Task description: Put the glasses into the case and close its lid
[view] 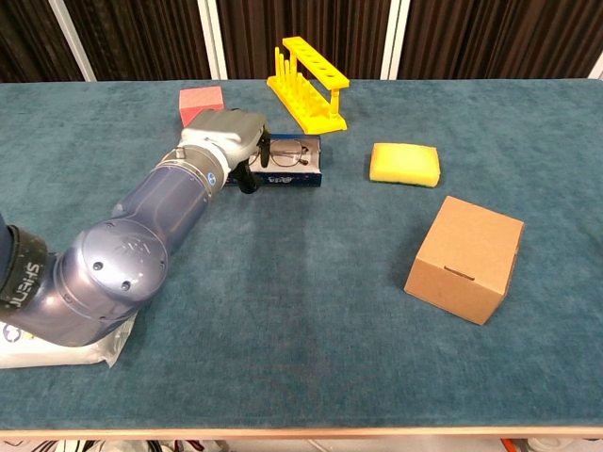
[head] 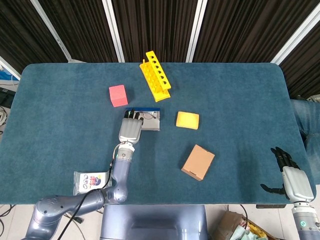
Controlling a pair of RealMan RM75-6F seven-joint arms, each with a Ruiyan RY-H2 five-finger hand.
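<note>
The left hand (view: 229,135) lies over the left end of the case (view: 292,166), fingers curled down against it, probably to steady or work the lid, though whether they grip anything I cannot tell. The glasses (view: 287,152) lie in or on the case, near the tabletop's (head: 240,95) middle just in front of the yellow rack (head: 156,76), so the task looks close to the lid-closing step. The right hand (head: 292,180) hovers over the tabletop's near right corner, fingers spread, holding nothing, likely parked out of the way.
</note>
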